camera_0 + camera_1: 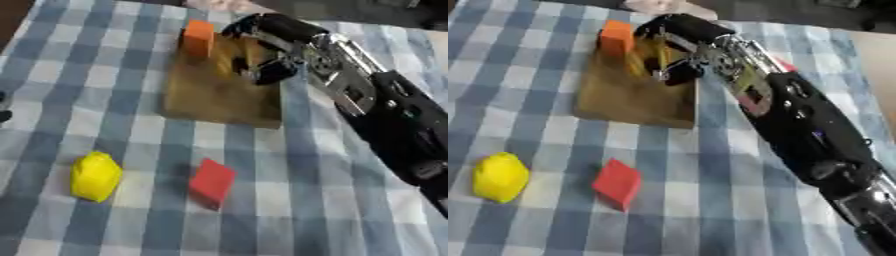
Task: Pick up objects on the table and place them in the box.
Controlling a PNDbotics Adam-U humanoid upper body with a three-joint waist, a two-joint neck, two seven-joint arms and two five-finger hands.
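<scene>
Right hand (262,55) over the wooden box (219,95), fingers curled around a yellow object in it, just beside the orange block (199,39) standing inside; yellow object (94,176) and red block (213,182) waiting outside, near the box's front.

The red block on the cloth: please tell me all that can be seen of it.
The red block is a small, plain, matte solid with flat faces and sharp edges. It rests tilted, one corner towards the camera, on the blue-and-white checked cloth, in front of the brown box and right of the yellow object. Nothing touches it but the cloth; the right hand is far away over the box.
</scene>
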